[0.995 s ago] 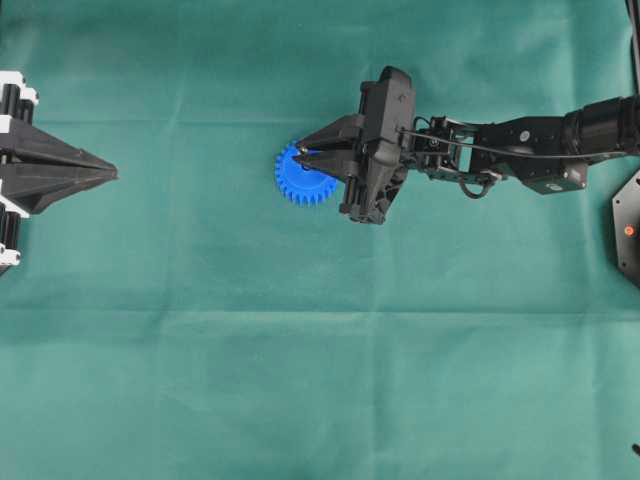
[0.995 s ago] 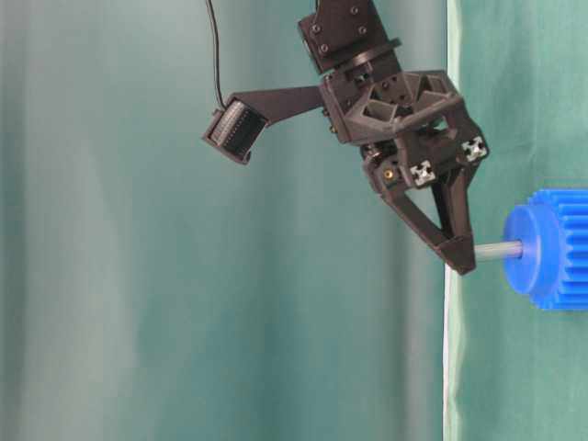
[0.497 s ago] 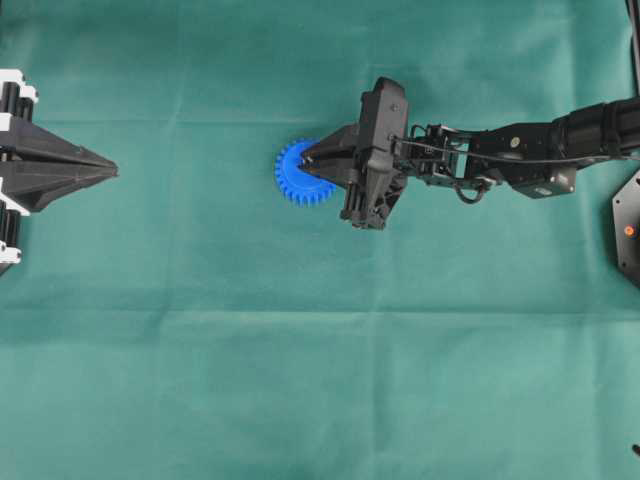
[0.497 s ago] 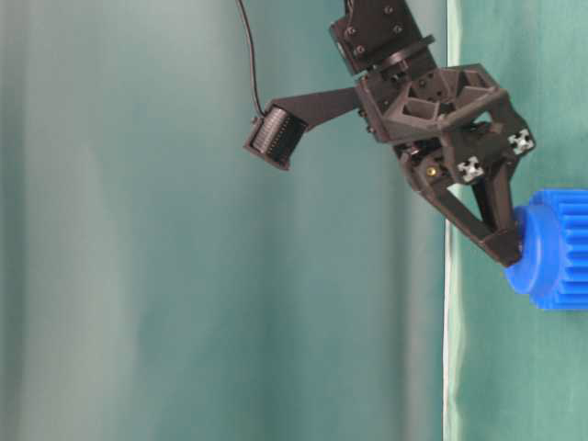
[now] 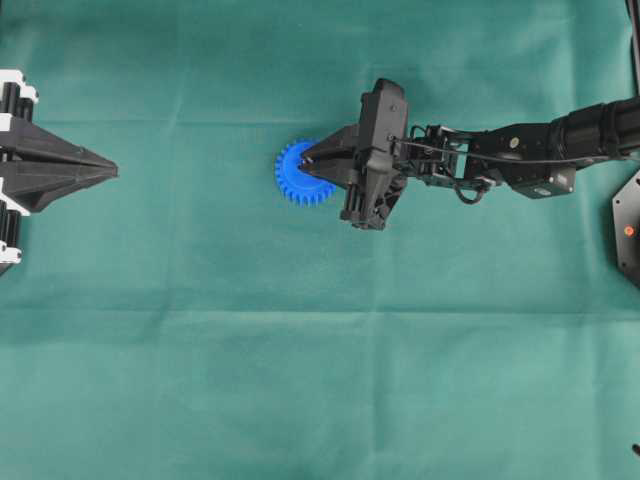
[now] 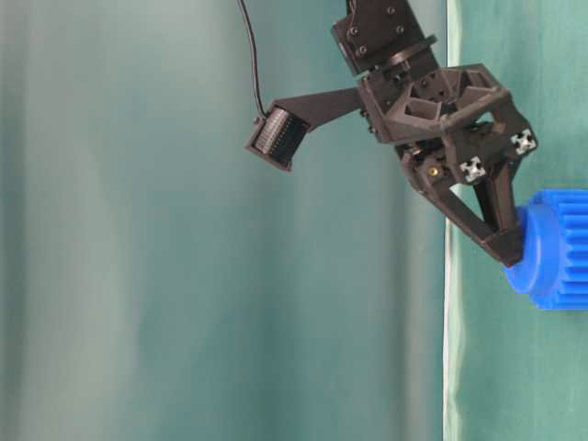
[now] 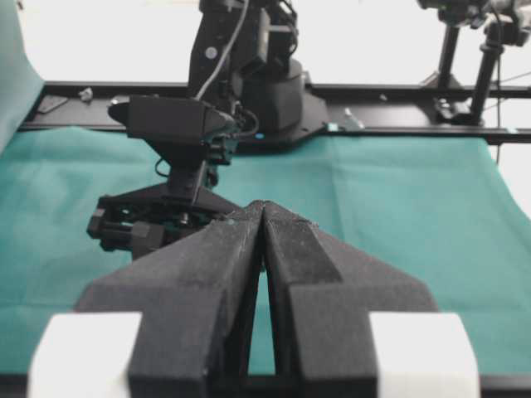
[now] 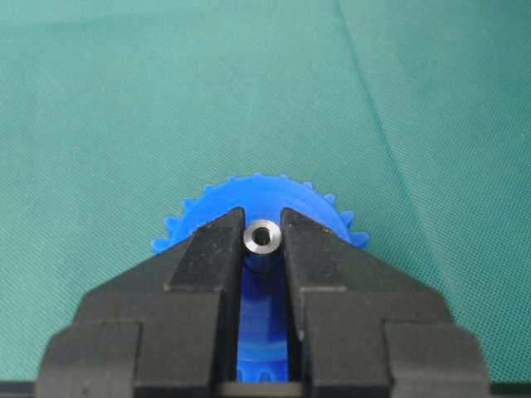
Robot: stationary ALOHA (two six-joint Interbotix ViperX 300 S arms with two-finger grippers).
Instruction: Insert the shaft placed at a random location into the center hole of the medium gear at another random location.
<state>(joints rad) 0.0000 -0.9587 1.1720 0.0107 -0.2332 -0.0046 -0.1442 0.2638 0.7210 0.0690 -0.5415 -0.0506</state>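
The blue medium gear (image 5: 296, 172) lies flat on the green cloth; it also shows in the table-level view (image 6: 556, 248) and the right wrist view (image 8: 257, 192). My right gripper (image 5: 304, 165) is shut on the silver shaft (image 8: 263, 237), whose round end shows between the fingertips (image 8: 222, 240). The fingertips sit down against the gear's raised hub (image 6: 524, 266), with the shaft pushed into the center hole, which is hidden. In the table-level view the shaft's length is hidden behind the fingertips (image 6: 508, 248). My left gripper (image 5: 112, 174) is shut and empty at the far left; it also shows in the left wrist view (image 7: 262, 207).
The right arm (image 5: 520, 155) stretches in from the right edge. A dark fixture (image 5: 628, 230) sits at the right edge. Green cloth (image 5: 320, 360) covers the table.
A second ago the shaft stood out from the hub with the right gripper holding its upper end. The gripper has since gone down, and the shaft has sunk into the hub. The left gripper has not moved.
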